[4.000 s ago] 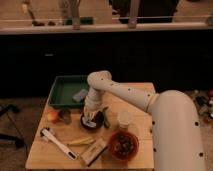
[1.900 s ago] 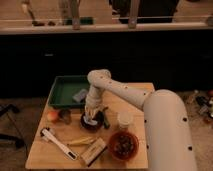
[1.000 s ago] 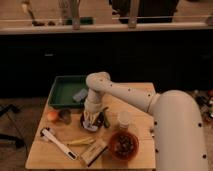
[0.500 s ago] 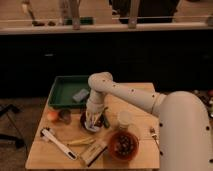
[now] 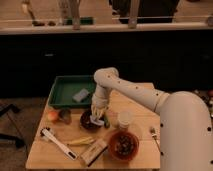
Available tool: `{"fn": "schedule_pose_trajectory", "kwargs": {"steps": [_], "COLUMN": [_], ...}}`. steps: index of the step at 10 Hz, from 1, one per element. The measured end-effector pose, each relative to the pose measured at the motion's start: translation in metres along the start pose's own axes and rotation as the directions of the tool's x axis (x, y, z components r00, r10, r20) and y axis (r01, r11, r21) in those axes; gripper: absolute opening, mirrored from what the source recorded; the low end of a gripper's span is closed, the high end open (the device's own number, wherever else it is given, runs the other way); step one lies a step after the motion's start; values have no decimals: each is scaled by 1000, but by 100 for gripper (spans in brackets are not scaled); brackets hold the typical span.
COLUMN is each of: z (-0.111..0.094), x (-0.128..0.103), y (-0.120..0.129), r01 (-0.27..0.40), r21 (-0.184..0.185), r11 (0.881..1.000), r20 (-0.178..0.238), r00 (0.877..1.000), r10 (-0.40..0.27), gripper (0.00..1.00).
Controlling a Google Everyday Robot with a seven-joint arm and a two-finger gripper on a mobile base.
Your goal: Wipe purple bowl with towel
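Wiping looks under way: the hand (image 5: 98,114) sits low over the purple bowl (image 5: 90,120), center-left of the desk (image 5: 142,155), apparently clamped on a pale towel (image 5: 100,121). Next, I judge, it should sweep around the bowl's inside.

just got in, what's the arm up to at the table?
It's on the wiping job. The arm reaches down over the wooden table, with the gripper at the dark purple bowl near the table's middle, pressing a light towel at the bowl's right edge. Beside it stand a cup and a red bowl. The green tray behind holds a sponge.
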Motion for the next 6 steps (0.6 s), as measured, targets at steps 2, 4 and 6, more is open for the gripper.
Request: {"fn": "schedule_pose_trajectory", "kwargs": {"steps": [2, 4, 6], "z": [-2, 9, 23], "x": [6, 3, 1], "y": [-2, -20, -26], "r01": [-7, -1, 12], "r21": [-5, -33, -53], "r11": [1000, 999, 999], "r20": [-13, -5, 18], "r00": [1000, 1000, 1000], "r10": [7, 1, -11], "gripper": [0, 0, 0]}}
